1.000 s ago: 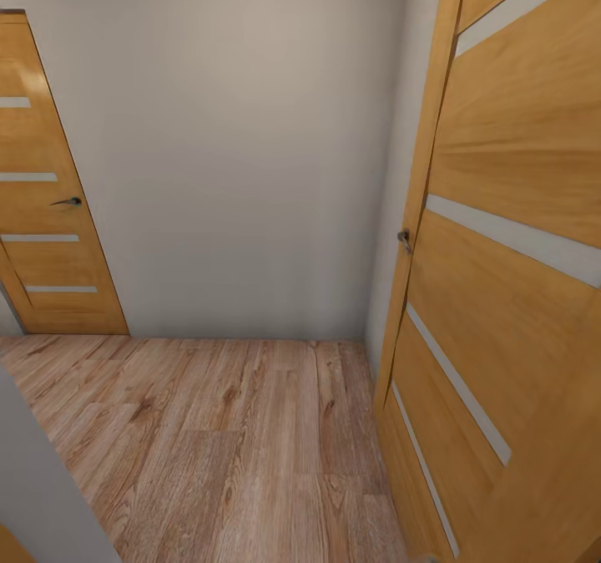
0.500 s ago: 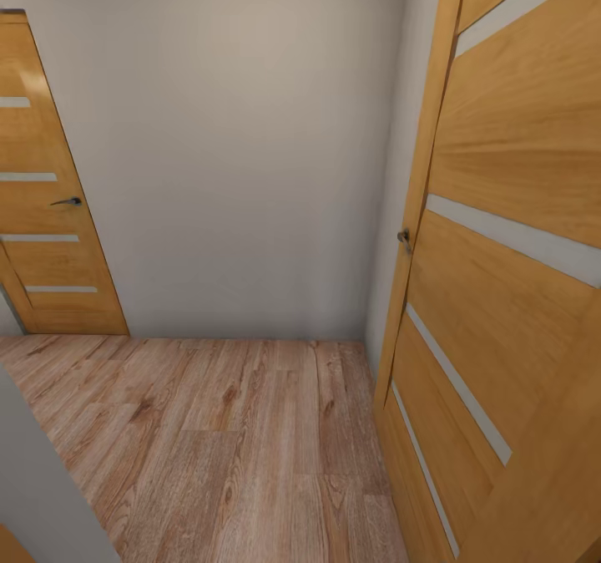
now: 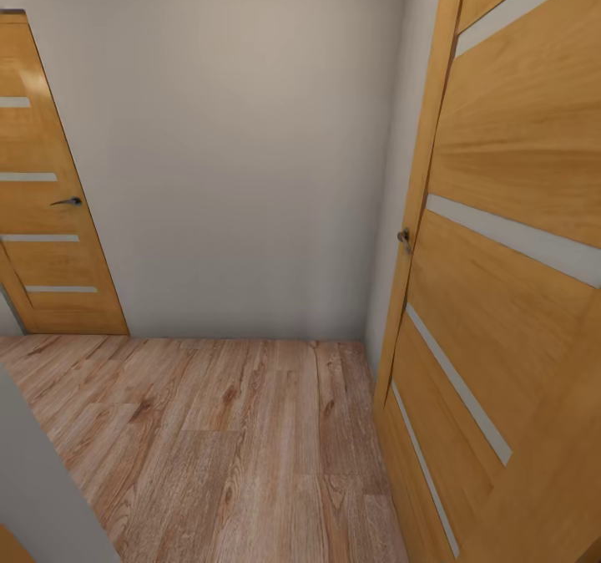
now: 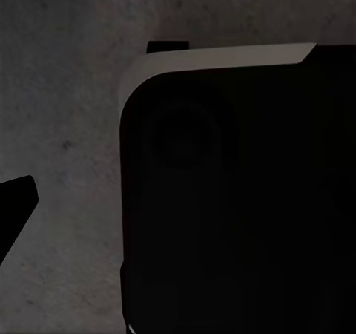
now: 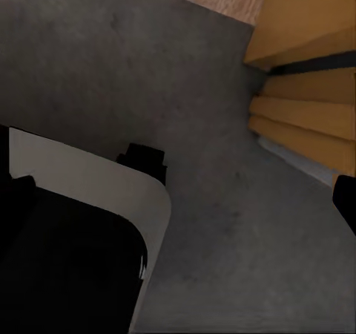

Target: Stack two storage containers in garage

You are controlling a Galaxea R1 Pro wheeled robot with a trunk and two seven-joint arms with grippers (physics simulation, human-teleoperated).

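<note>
Your head camera faces a plain grey-white wall (image 3: 242, 154) in a small hallway. Take the honey-wood door (image 3: 509, 279) with frosted strips as your landmark: it stands ajar just beside the wall's corner, its handle (image 3: 404, 239) near that corner. A second door of the same kind (image 3: 46, 204) stands well apart from it, at the wall's other end. Light wood-plank flooring (image 3: 234, 438) runs from the landmark door across to that second door.

Your wrist cameras look down on dark grey concrete floor (image 5: 222, 223), and the right one catches the foot of the honey-wood door. A dark rounded body with a pale rim (image 4: 222, 200), perhaps your own base, sits over the concrete. From these views you cannot tell whether either claw is spread or pressed together
</note>
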